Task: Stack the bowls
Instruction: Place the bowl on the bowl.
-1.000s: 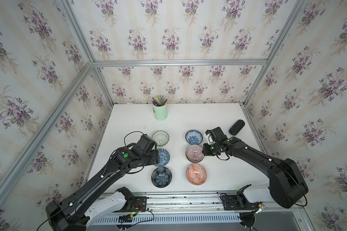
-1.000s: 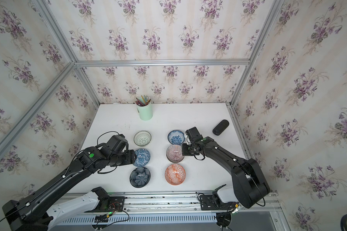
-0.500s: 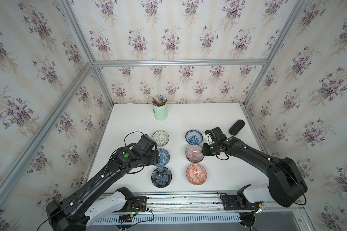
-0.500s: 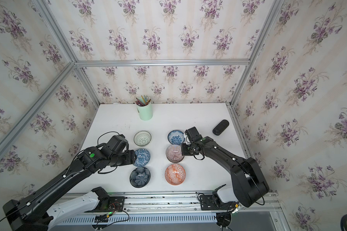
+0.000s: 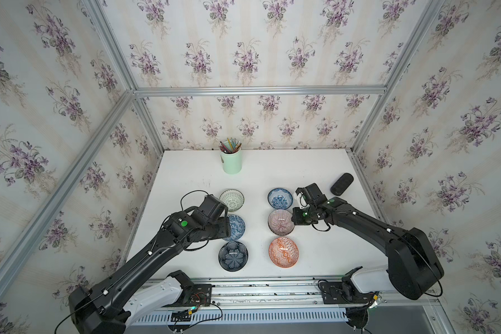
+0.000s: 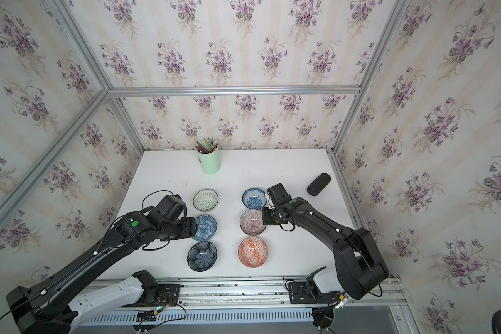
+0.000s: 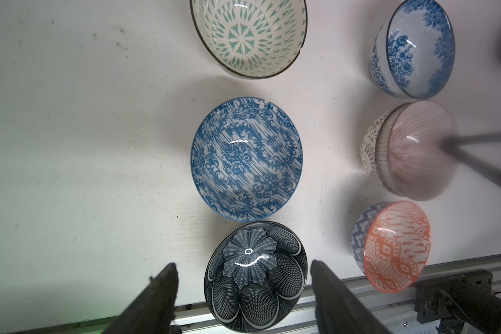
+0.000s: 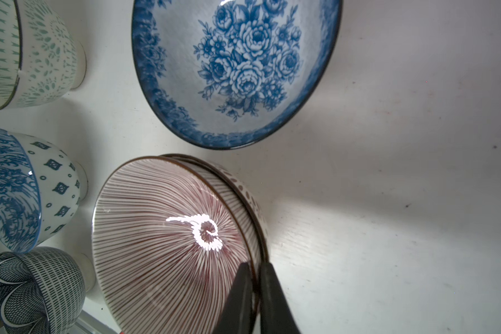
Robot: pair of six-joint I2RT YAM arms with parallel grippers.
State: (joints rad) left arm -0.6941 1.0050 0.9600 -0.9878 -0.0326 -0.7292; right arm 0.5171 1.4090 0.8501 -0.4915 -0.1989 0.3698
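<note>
Right gripper is pinched on the rim of the pink-lined bowl, 1 jaw inside and 1 outside. That bowl sits nested in the white dotted bowl, mid right column on the table. Left gripper hangs wide open and holds nothing.

The other 5 bowls sit single: white-green bowl, blue scroll bowl and dark petal bowl in the left column, blue rose bowl and orange geometric bowl in the right.

Risks:
- The pink bowl looks off-centre in the dotted one, so it may settle tilted on release.
- A thin pinch on glaze means any lift could slip or drag the dotted bowl along.
- The rose bowl is close, so a sideways exit could clip it.

Views: both wrist views show the dotted bowl. In both top views it is hidden under the pink one. Only the top views show the pencil cup and the black object.
</note>
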